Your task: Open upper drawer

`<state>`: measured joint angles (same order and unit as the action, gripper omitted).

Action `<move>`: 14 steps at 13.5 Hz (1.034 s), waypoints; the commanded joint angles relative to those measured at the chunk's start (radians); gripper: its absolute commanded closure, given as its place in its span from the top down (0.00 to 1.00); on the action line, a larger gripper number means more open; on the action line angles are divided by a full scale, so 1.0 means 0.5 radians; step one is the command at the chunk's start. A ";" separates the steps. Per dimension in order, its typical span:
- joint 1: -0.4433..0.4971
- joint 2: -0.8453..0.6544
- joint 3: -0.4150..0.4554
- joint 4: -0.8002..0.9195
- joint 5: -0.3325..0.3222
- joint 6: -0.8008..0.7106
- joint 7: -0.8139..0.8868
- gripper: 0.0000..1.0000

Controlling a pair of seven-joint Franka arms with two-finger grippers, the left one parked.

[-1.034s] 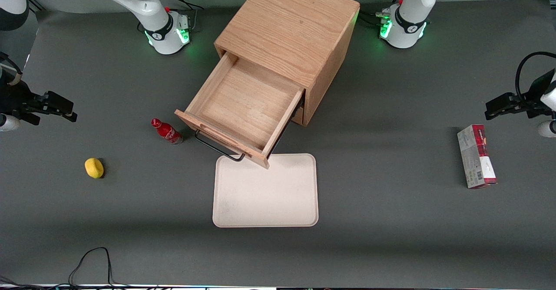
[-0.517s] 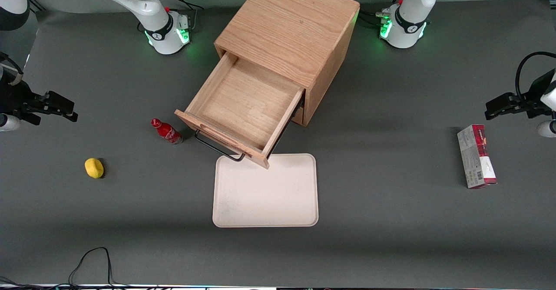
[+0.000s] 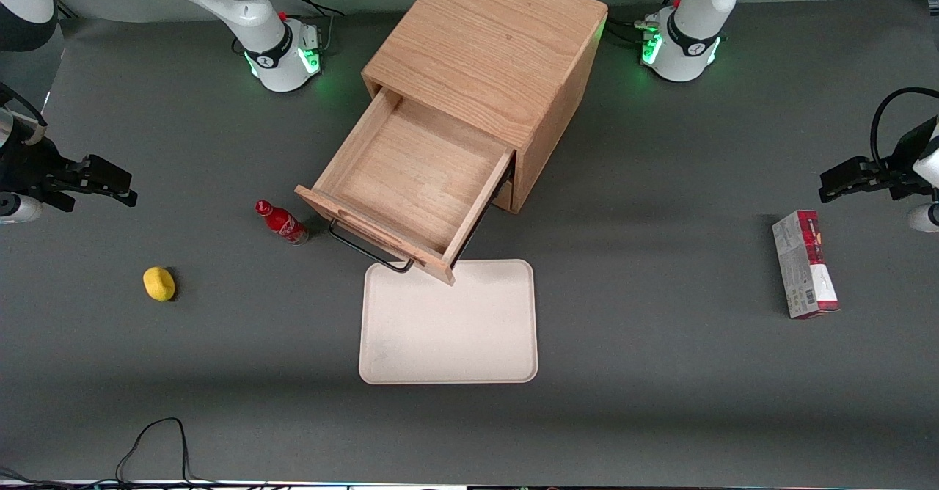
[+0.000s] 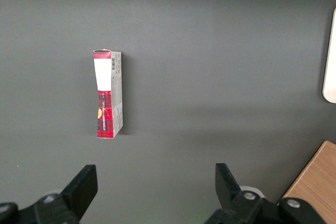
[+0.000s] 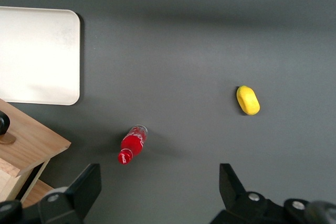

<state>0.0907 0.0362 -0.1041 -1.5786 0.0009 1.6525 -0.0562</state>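
The wide, shallow light-oak upper drawer (image 3: pixel 414 182) stands pulled well out of the tall oak cabinet (image 3: pixel 488 57), its bare wooden floor exposed and its long thin black wire handle (image 3: pixel 369 249) hanging just over the near corner of the cream rectangular tray (image 3: pixel 449 325). Judged from that, the opening looks done; the drawer needs no further pull.

The tool (image 3: pixel 110 182) hangs well apart from the drawer, out toward the working arm's end of the dark grey desk (image 3: pixel 660 373), raised above the surface with nothing between its fingers. The wrist view shows those black fingers (image 5: pixel 86 184) spread wide, so it holds nothing. The arm reaches in high from the desk's edge, the tool pointing almost straight down.

Between the tool and the handle lies a small red bottle (image 3: pixel 282 222) on its side, close beside the drawer front. A yellow rounded lump (image 3: pixel 159 284), perhaps a lemon, rests nearer the front camera than the tool.
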 commanded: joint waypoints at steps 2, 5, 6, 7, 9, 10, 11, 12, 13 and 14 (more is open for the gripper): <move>-0.013 0.044 0.006 0.062 -0.026 -0.013 0.045 1.00; -0.065 0.032 0.030 0.049 -0.029 -0.013 0.036 1.00; -0.071 0.029 0.033 0.046 -0.029 -0.013 0.036 1.00; -0.080 0.026 0.033 0.043 -0.029 -0.013 0.033 1.00; -0.062 0.026 0.033 0.040 -0.029 -0.016 0.033 1.00; -0.056 0.023 0.027 0.022 -0.029 -0.016 0.026 1.00; -0.056 0.020 0.027 0.010 -0.029 -0.016 0.026 1.00; -0.056 0.013 0.027 -0.003 -0.029 -0.040 0.026 1.00; -0.056 0.013 0.027 0.000 -0.029 -0.056 0.026 1.00; -0.056 0.010 0.024 0.000 -0.029 -0.068 0.029 1.00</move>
<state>0.0655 0.0433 -0.0980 -1.5831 -0.0008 1.6376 -0.0556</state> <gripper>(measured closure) 0.000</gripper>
